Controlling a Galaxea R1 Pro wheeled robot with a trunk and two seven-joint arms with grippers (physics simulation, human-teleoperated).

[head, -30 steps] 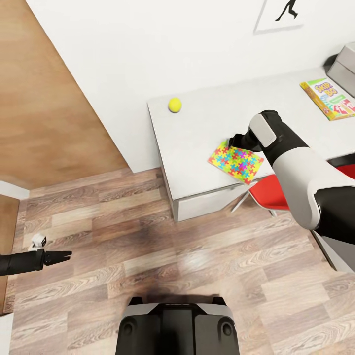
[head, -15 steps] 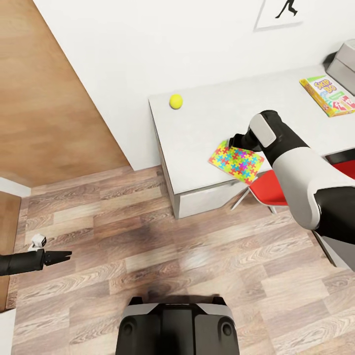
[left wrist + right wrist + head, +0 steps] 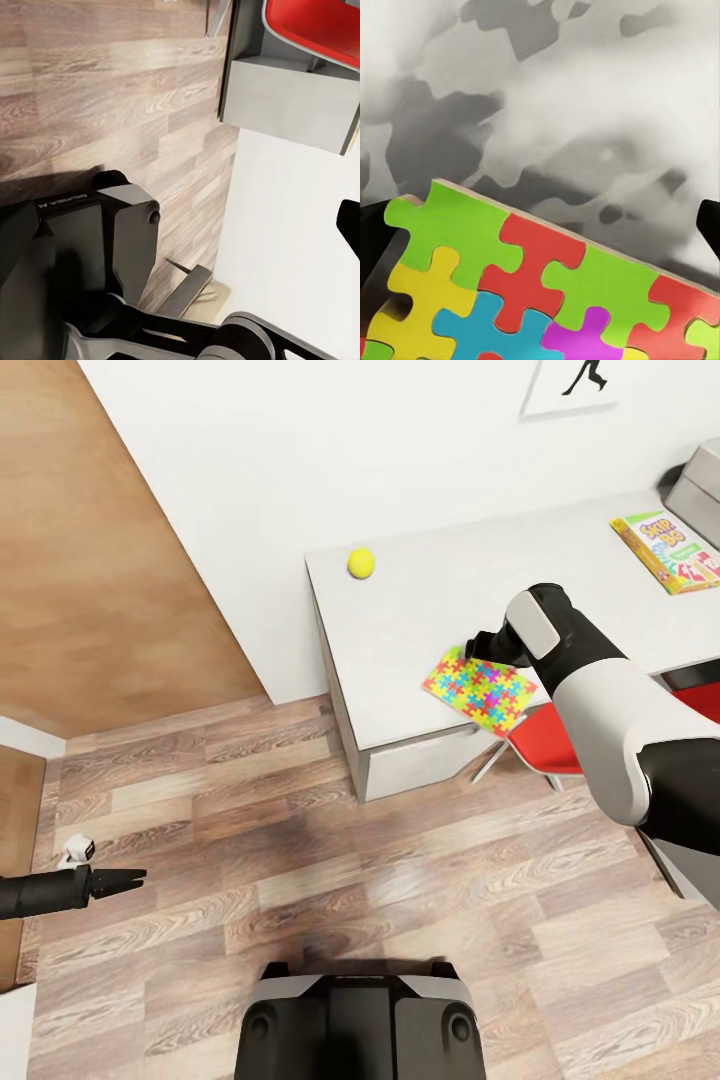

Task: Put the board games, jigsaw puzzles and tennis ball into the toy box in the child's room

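the flat jigsaw puzzle (image 3: 478, 691) of interlocking red, yellow, green, blue and pink pieces is held by my right gripper right of centre in the head view, above the near edge of the long pale grey-white table (image 3: 420, 610), one corner hanging a little over that edge.

going left to right: my left gripper (image 3: 128, 878) hangs at the lower left of the head view over the wood-plank floor (image 3: 300, 840), well apart from the table, its dark fingers spread wide apart with nothing between them. the brown wooden door panel (image 3: 90, 560) fills the upper left. at the bottom centre sits my dark grey base (image 3: 360, 1025).

the small yellow-green tennis ball (image 3: 361, 563) rests near the table's far left corner, close to the white wall (image 3: 330, 450), well apart from the puzzle. my right gripper (image 3: 476, 647) is at the puzzle's far edge, just right of centre; from the head view i cannot tell how wide it stands, since my black and white forearm covers part of it. in the right wrist view the puzzle's edge (image 3: 547, 285) lies between two dark finger tips that stand wide apart at either side of the frame, and the gripper holds the puzzle.

below the table a red chair seat (image 3: 545, 745) shows. at the upper right lie the green-yellow-red "skip-bo" board game box (image 3: 668, 552) and, just beside it at the frame edge, the light grey toy box (image 3: 700, 500).
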